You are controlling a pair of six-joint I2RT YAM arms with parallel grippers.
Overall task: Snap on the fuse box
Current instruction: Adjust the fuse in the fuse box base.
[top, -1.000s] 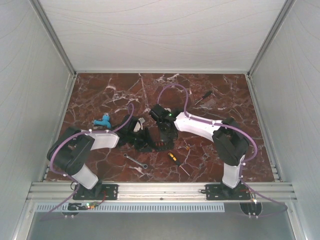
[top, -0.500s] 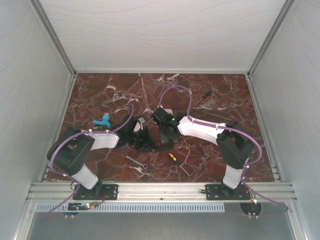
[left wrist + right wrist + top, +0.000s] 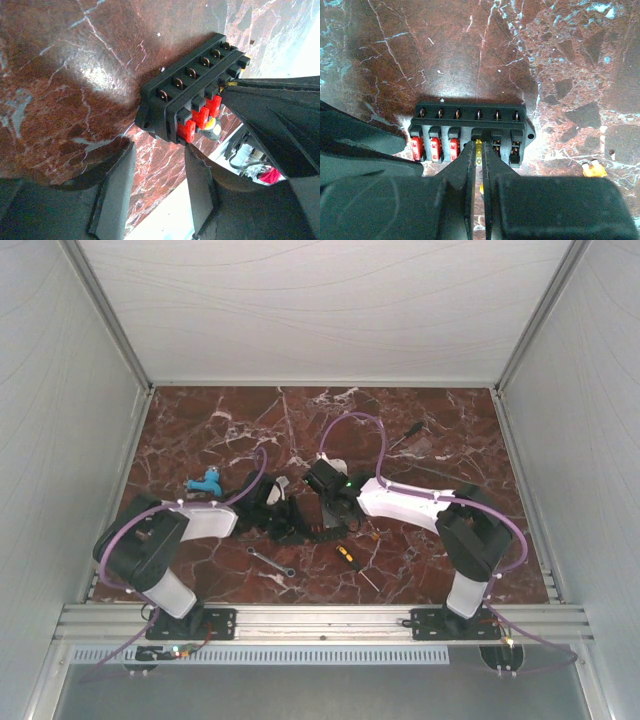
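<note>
The fuse box is a black block lying on the marble, with three red fuses in its left slots. My right gripper is shut on a thin yellow fuse, whose tip is at the fourth slot. In the top view this right gripper sits over the fuse box. My left gripper has its jaws partly apart, and its fingertips are just short of the near end of the fuse box. From above, the left gripper is at the box's left.
An orange fuse lies loose right of the box. A yellow-and-black screwdriver and a silver wrench lie nearer the bases. A blue object sits at the left and a dark tool at the back right.
The right arm's elbow has swung to the right and its wrist has settled lower at the box. The left arm has stayed still.
</note>
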